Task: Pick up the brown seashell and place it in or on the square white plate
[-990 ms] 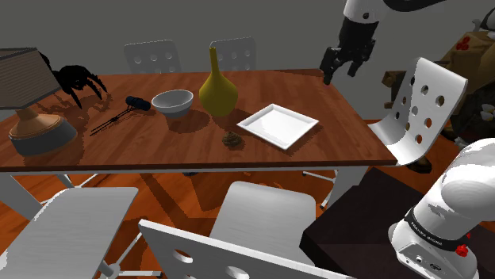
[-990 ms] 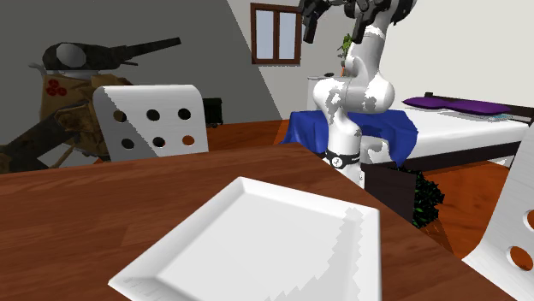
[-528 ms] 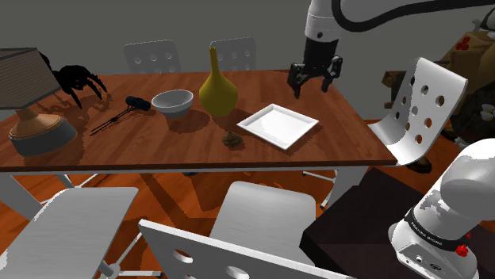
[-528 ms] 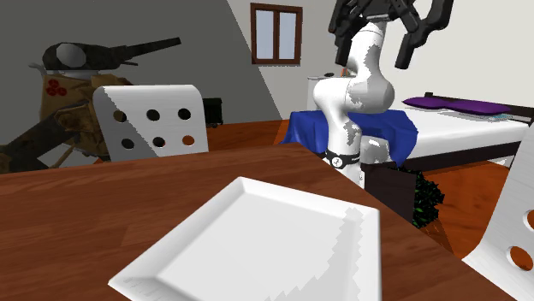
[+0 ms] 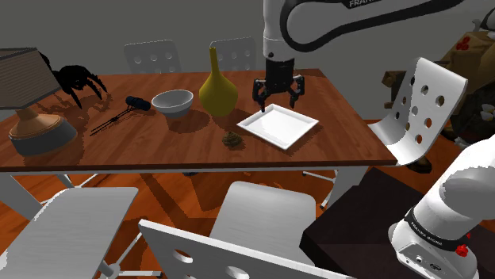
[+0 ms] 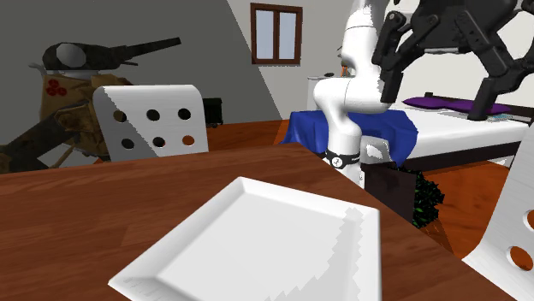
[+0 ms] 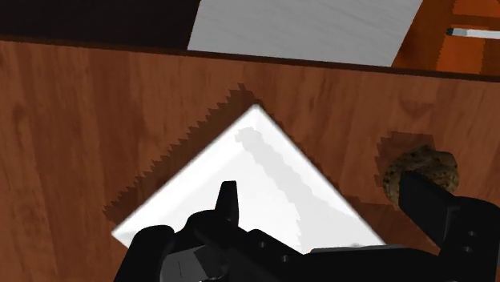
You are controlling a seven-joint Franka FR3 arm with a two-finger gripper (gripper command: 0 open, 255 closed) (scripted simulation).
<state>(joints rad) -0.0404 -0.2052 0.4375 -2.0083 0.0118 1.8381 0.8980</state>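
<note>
Gripper (image 5: 278, 101), spread and empty, has swung in above the plate (image 5: 281, 129); the shell (image 5: 232, 139) lies ungrasped beside it, near the front edge of the tabletop (image 5: 159, 141).

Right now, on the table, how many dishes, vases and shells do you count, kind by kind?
Dishes: 2, the pale bowl and the square white plate
Vases: 1, the yellow vase
Shells: 1, the brown seashell
Total: 4

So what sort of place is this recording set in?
Most likely a home, a dining area open to a bedroom: a wooden table with white chairs around it, and a bed beyond.
</note>
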